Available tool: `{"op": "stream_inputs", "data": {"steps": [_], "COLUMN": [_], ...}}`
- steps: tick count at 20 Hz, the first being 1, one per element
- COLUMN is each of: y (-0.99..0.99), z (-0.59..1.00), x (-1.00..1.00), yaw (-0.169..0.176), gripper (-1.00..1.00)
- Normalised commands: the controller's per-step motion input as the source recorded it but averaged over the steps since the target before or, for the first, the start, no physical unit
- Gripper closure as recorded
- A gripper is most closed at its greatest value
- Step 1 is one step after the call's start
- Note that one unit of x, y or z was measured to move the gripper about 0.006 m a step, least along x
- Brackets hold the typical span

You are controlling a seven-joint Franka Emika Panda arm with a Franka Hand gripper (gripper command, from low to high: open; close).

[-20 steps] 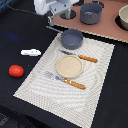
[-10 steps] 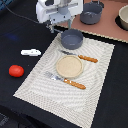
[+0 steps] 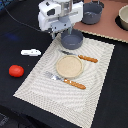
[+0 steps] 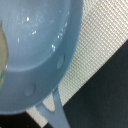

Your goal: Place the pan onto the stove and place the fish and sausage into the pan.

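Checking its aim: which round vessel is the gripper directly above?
The blue-grey pan on the striped placemat, not the deeper grey pot on the stove.

The arm's head (image 3: 59, 15) is a boxy white housing with grey panels, dark underparts and a black cable.

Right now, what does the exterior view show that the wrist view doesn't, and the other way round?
Only the exterior view shows the stove with a grey pot, the fish, the red sausage, the plate, the cutlery and the hand. Only the wrist view shows the pan's handle root and rivets. Both show the pan on the striped placemat.
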Motion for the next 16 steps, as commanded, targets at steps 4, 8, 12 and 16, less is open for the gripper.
{"op": "stream_inputs", "data": {"steps": [4, 8, 12, 16], "y": [0.0, 0.0, 0.0, 0.0], "z": [-0.2, -0.13, -0.07, -0.1], "x": [0.14, 0.07, 0.01, 0.0], "yaw": [-0.026, -0.031, -0.029, -0.028], "gripper": [-1.0, -1.0, 1.0, 1.0]}}
